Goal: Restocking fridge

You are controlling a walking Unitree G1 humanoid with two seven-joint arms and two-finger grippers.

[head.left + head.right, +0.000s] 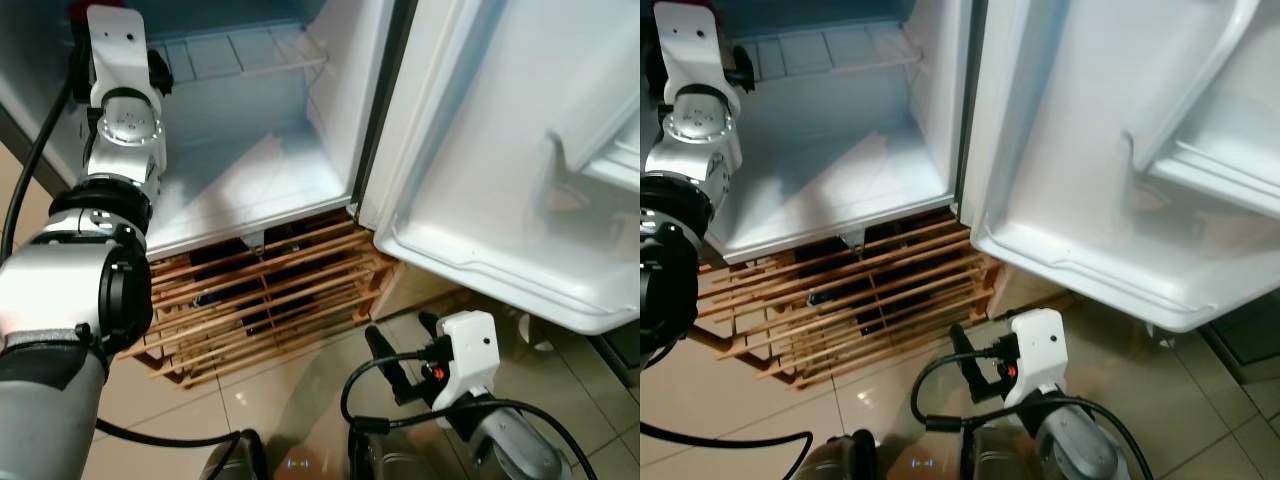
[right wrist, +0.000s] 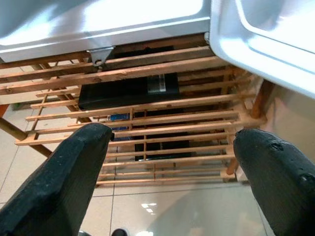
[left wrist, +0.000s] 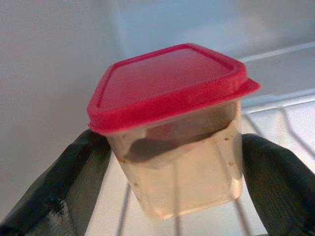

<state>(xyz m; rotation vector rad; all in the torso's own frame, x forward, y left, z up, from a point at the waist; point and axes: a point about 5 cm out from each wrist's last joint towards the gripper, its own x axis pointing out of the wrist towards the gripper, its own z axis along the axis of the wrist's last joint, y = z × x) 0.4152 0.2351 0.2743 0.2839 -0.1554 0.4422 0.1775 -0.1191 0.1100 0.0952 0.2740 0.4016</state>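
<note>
A clear plastic container (image 3: 182,167) with a red lid (image 3: 167,83) holds pale liquid and stands between the two black fingers of my left gripper (image 3: 174,140). Both pads rest against its side walls, and it sits on or just over a white wire shelf (image 3: 275,123). My left arm (image 1: 120,130) reaches up into the open fridge's (image 1: 250,180) upper left corner, where a sliver of the red lid (image 1: 85,10) shows. My right gripper (image 1: 405,345) hangs low over the floor, open, with nothing between its fingers (image 2: 74,167).
The fridge door (image 1: 490,150) is swung wide to the right, its lower door shelf (image 1: 480,270) bare. The fridge stands on a slatted wooden stand (image 1: 270,290) with dark items under it. Beige floor tiles (image 1: 300,400) lie in front.
</note>
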